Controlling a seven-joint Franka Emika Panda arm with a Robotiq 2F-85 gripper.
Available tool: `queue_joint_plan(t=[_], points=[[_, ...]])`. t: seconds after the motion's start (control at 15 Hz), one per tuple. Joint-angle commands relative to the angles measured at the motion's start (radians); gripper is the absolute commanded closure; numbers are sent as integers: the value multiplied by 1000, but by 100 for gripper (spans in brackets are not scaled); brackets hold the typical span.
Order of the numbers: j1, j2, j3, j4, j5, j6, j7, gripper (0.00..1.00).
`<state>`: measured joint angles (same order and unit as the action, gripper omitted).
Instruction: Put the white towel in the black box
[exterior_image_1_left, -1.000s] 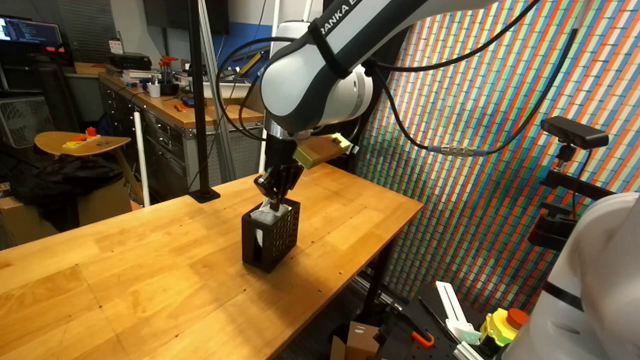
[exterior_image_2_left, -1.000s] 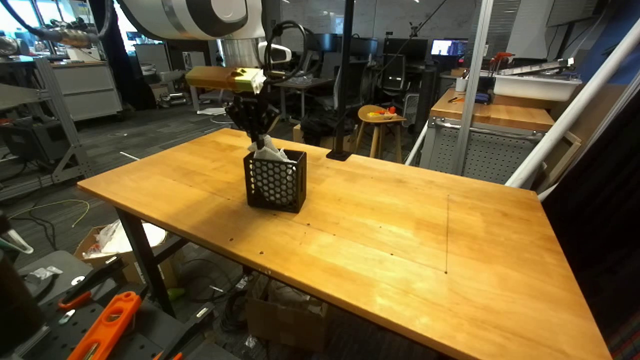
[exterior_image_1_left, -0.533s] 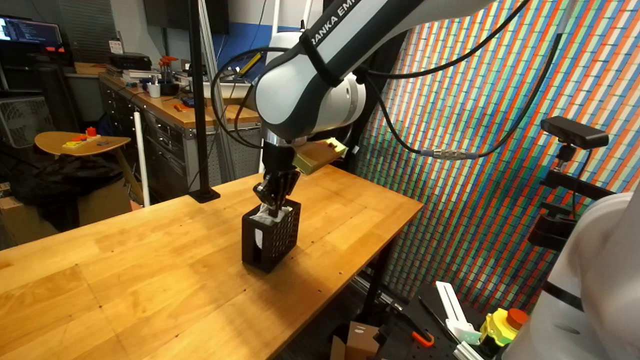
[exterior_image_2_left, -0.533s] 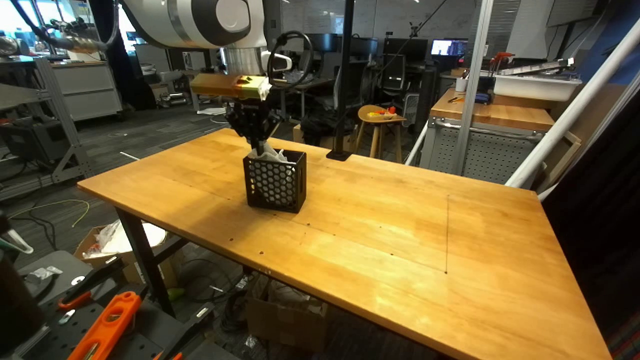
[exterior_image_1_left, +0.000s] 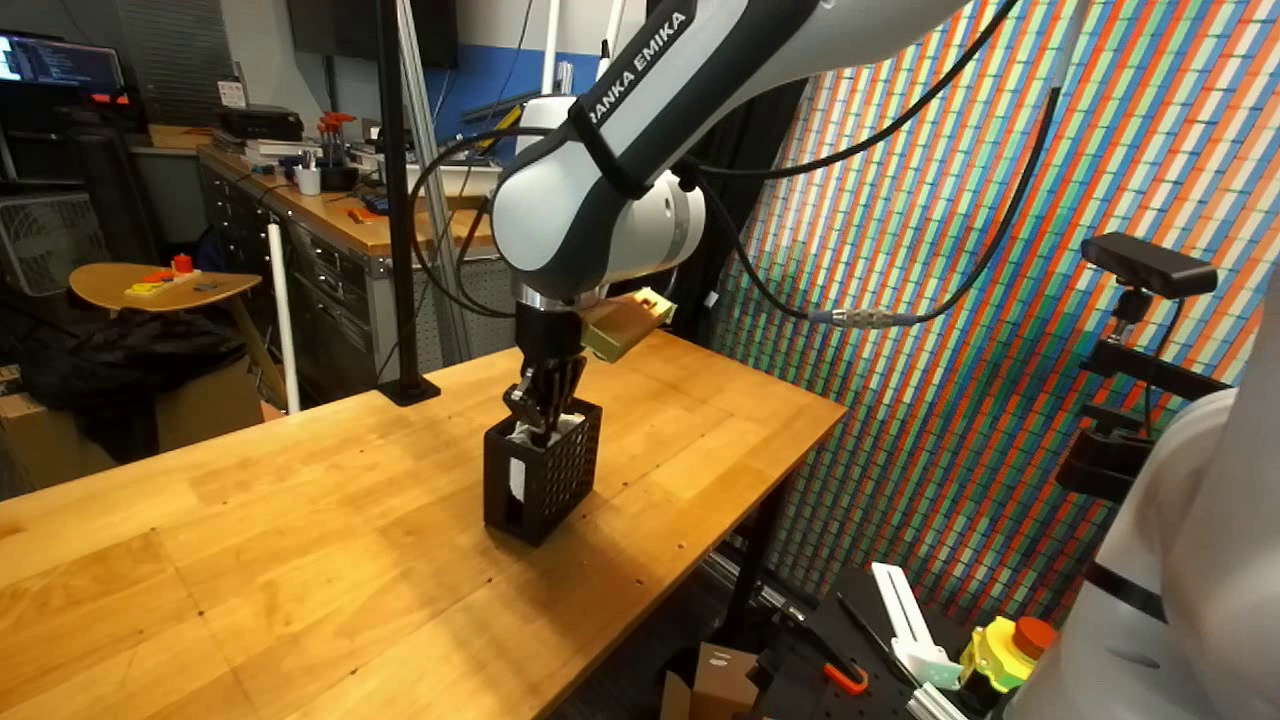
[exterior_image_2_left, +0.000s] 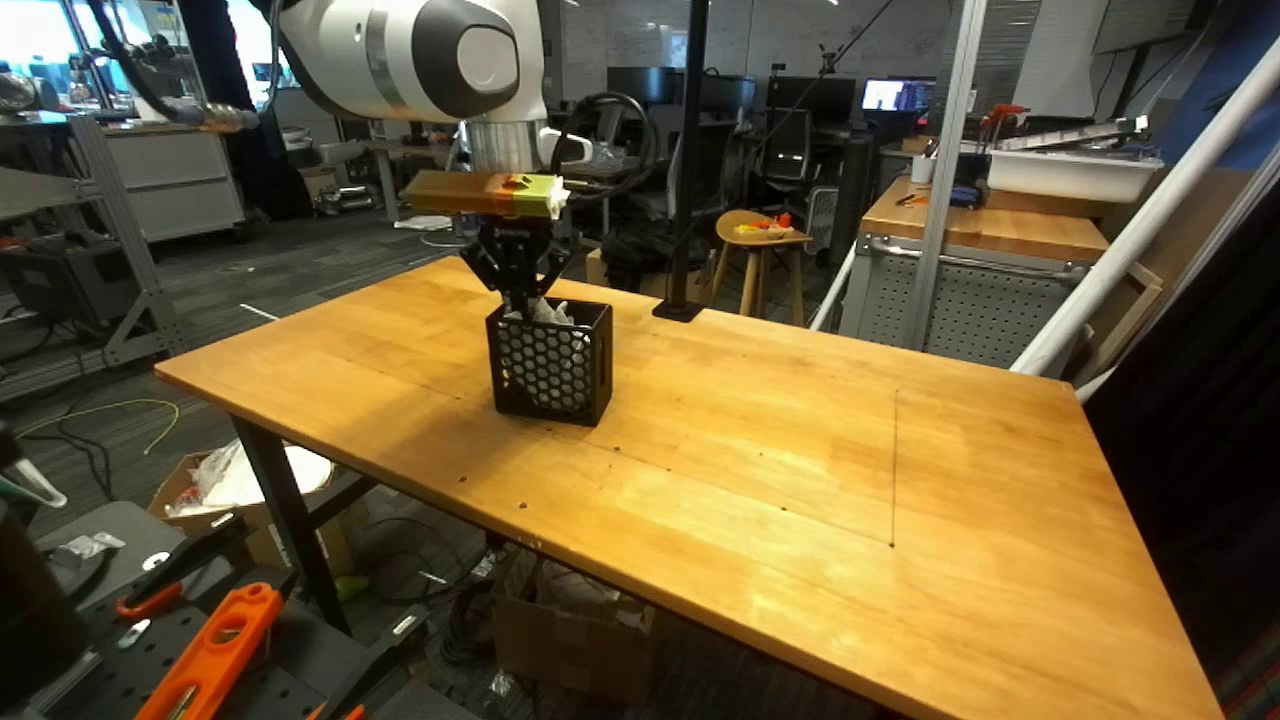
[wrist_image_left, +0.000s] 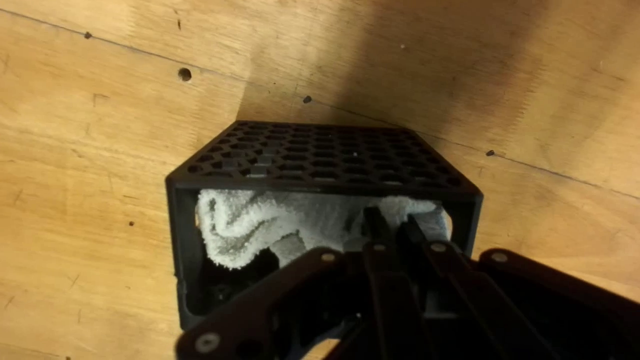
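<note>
The black box (exterior_image_1_left: 497, 480) stands upright on the wooden table; its honeycomb side faces the camera in an exterior view (exterior_image_2_left: 604, 365). The white towel (wrist_image_left: 265, 215) lies bunched inside the box, with a little showing above the rim in an exterior view (exterior_image_2_left: 553, 313). It also shows through the box's end slot (exterior_image_1_left: 517, 478). My gripper (wrist_image_left: 392, 216) points down into the box near one end. Its fingers are close together with towel between them. The fingertips dip below the rim (wrist_image_left: 325, 187) and are partly hidden in both exterior views.
The wooden table (exterior_image_1_left: 300, 540) surrounds the box. A black post (exterior_image_2_left: 678, 308) rises from the table's edge. A camera on a mount (exterior_image_1_left: 1150, 265) and an emergency stop button (exterior_image_1_left: 1033, 637) are off the table. A wooden stool (exterior_image_2_left: 755, 232) stands beyond.
My gripper has moved down into the box and slightly sideways along it. The towel has sunk lower, with less showing above the rim. The box has not moved.
</note>
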<state>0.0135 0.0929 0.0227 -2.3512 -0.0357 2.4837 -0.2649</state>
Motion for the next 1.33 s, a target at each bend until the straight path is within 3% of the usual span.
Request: queue_joint_plan(t=[0.0,0.8,1.27], points=[[-14,46,4,62,10,-27,-80,95],[-132,167,4,85,121,-32,-357,95],[-183,189,-10,97,122,-54,-400,94]])
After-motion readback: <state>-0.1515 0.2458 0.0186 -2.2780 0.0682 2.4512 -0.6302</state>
